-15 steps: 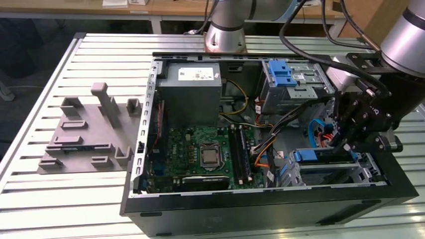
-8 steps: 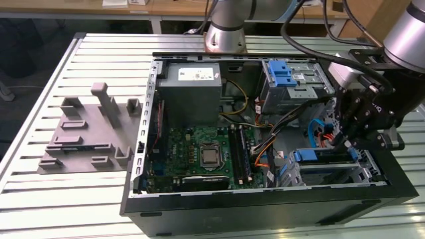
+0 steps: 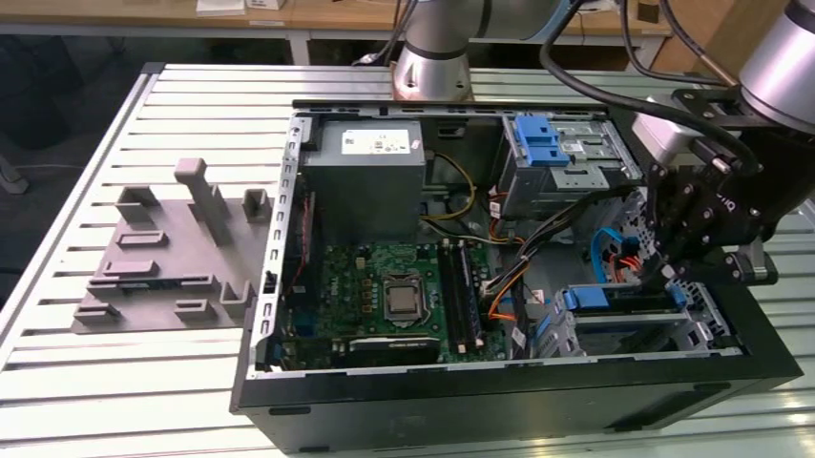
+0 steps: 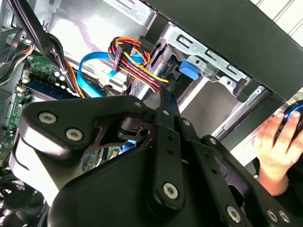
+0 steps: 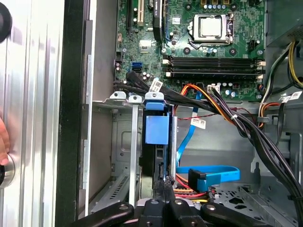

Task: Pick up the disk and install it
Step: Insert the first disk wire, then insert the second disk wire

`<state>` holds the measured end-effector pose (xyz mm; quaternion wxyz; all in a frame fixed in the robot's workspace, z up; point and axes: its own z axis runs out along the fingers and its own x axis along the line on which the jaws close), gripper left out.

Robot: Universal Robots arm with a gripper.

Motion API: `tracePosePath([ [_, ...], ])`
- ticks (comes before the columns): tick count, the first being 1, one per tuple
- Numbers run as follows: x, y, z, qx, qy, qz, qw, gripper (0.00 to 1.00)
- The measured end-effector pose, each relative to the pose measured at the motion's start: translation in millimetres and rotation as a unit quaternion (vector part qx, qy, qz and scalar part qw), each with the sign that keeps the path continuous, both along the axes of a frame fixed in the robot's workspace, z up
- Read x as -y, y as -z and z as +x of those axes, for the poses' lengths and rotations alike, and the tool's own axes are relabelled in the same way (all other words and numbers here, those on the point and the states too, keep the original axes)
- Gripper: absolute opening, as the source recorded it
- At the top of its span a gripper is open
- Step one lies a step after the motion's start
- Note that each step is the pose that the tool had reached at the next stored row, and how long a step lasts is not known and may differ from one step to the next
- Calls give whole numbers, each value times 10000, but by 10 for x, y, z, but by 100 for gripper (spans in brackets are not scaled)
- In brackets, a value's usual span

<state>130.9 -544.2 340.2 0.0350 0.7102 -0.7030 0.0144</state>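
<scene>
Hanging over the drive cage at the exterior view's right, the claw sits low inside the open computer case, which lies on its side on the slatted table. Claw fingers in the first wrist view look pressed close together, tips at the rear edge of the disk; probably pinching or pushing that edge, but actual contact can't be confirmed from here. Disk is already down in a cage slot, standing on edge, blue bracket tab toward the motherboard. Same blue tab shows in the second wrist view past the claw body, seated in the metal cage. Blue data cable and a red, yellow and black power bundle lie just beside the disk's rear end, near the fingertips; plugged in or not is unclear. Power supply sits at the case's far side, with a second blue latch on the upper bay beside it. Grey fixture block rests on the table at the exterior view's left, well apart from the case. A person's hand rests outside the case wall in the second wrist view.
</scene>
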Motion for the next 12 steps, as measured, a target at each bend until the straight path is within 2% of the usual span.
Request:
tracePosePath([
  [12, 0, -25, -11, 0, 0, 0, 10000, 11],
])
